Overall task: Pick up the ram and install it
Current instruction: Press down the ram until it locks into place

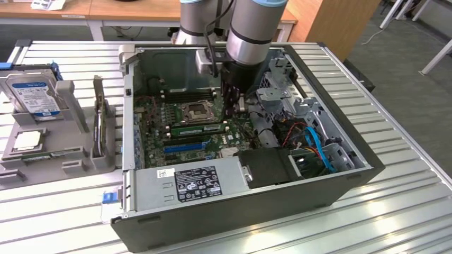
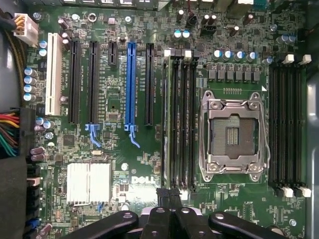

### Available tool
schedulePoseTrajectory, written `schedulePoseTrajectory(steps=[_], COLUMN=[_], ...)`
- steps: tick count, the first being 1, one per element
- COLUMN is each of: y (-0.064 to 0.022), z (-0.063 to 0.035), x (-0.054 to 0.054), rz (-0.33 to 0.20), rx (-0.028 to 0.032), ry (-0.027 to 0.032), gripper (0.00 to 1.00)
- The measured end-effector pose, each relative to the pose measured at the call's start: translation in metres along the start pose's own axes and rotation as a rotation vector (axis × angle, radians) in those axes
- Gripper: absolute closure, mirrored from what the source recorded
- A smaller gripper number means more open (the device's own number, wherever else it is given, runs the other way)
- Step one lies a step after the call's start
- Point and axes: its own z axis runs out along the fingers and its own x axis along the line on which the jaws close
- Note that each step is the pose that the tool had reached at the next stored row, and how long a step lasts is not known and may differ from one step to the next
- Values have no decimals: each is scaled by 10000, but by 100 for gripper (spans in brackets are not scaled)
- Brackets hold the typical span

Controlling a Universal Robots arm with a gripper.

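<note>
The ram (image 1: 200, 128) is a long green stick standing on edge in a memory slot of the motherboard (image 1: 152, 119), between the CPU socket (image 1: 196, 111) and the blue slot (image 1: 185, 146). In the wrist view the ram (image 2: 167, 119) shows edge-on in the slot bank beside the CPU socket (image 2: 230, 134). My gripper (image 1: 237, 108) hangs inside the open computer case, above the board near one end of the stick. Its black fingers (image 2: 164, 199) are pressed together with nothing between them. The gripper (image 2: 172, 196) sits just off the end of the slots.
The case walls (image 1: 130, 106) surround the arm, with a power supply (image 1: 190, 182) at the front and a drive cage with cables (image 1: 310, 143) on the exterior view's right. A grey holder (image 1: 71, 159) at the left carries a hard drive (image 1: 32, 95) and an expansion card (image 1: 100, 124).
</note>
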Motion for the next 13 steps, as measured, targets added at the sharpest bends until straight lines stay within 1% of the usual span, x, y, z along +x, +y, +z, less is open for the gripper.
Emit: schedulePoseTrajectory(steps=[3,13], y=[-1,-1], z=[23,28], x=[1,-18], rz=[0,0], rx=[0,0], ry=[0,0], gripper=[90,90])
